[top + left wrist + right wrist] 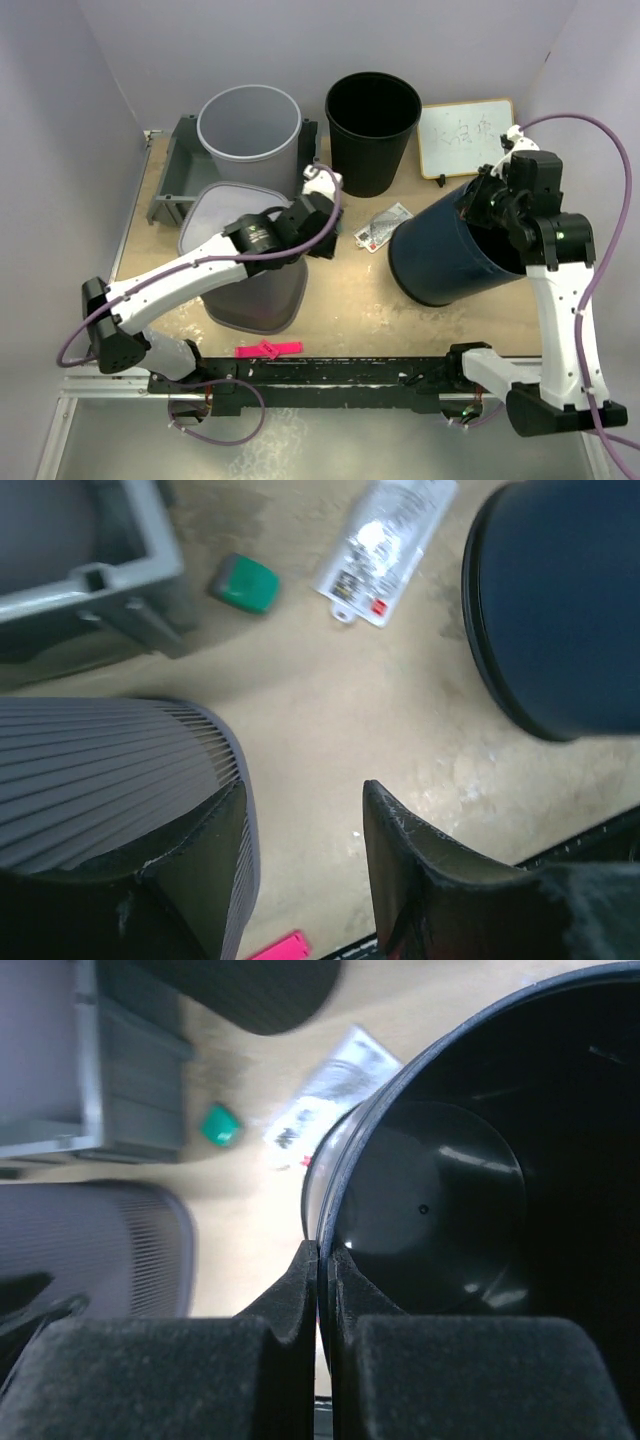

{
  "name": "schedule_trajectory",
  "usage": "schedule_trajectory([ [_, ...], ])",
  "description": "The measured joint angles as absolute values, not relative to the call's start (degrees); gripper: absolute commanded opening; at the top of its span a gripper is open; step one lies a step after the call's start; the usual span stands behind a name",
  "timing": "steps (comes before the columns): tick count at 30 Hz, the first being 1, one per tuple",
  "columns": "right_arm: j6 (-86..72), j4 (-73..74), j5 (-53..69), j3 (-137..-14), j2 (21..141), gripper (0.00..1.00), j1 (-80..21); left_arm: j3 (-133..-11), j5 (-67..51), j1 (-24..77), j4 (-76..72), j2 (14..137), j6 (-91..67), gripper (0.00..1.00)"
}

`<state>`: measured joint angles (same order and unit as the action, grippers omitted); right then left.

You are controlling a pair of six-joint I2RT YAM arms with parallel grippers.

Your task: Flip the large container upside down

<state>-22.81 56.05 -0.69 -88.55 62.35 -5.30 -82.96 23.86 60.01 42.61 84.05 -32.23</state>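
A large dark blue bucket [450,250] leans on its side at the right of the table, its mouth facing up and to the right. My right gripper [487,200] is shut on its rim; the right wrist view shows the fingers [320,1250] pinching the rim, one inside and one outside, with the bucket's inside [450,1190] visible. A ribbed grey-purple bin [250,270] stands at the left. My left gripper [303,790] is open, its left finger against the bin's wall [100,770], the right finger over bare table. The bucket's base shows in the left wrist view [560,610].
A round grey bin [250,120] stands by a grey tray [170,170] at the back left. A black bin [372,125] and a whiteboard [465,135] are at the back. A packet [383,227], a green piece [245,583] and a pink clip [268,348] lie on the table.
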Motion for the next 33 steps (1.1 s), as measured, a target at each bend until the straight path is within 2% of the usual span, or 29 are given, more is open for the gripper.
schedule_trajectory([
  [3,-27.18,52.51,5.26,-85.84,58.72,0.00,-5.28,-82.56,25.47,57.28,43.00,80.75,-32.75,0.48],
  [7,-36.67,41.08,15.16,-74.89,52.66,0.00,-5.30,-82.61,26.85,55.70,42.59,77.49,-33.58,0.48],
  [13,-47.68,25.47,23.16,-65.91,51.31,0.00,-5.45,-82.59,25.71,55.81,38.50,73.52,-34.92,0.51],
  [20,-55.18,17.19,23.94,-57.52,47.72,0.00,-4.75,-82.91,24.29,55.79,36.86,70.67,-35.81,0.53],
  [24,-54.98,19.07,22.41,-56.12,44.86,0.00,-4.51,-81.71,21.98,55.79,36.10,71.16,-36.69,0.63],
  [31,-48.25,25.17,14.81,-54.61,39.44,0.00,-4.47,-78.13,19.66,55.79,33.65,72.99,-36.88,0.62],
  [33,-47.35,25.39,12.84,-52.21,36.21,0.07,-4.43,-77.49,19.00,55.79,32.64,74.15,-36.86,0.62],
])
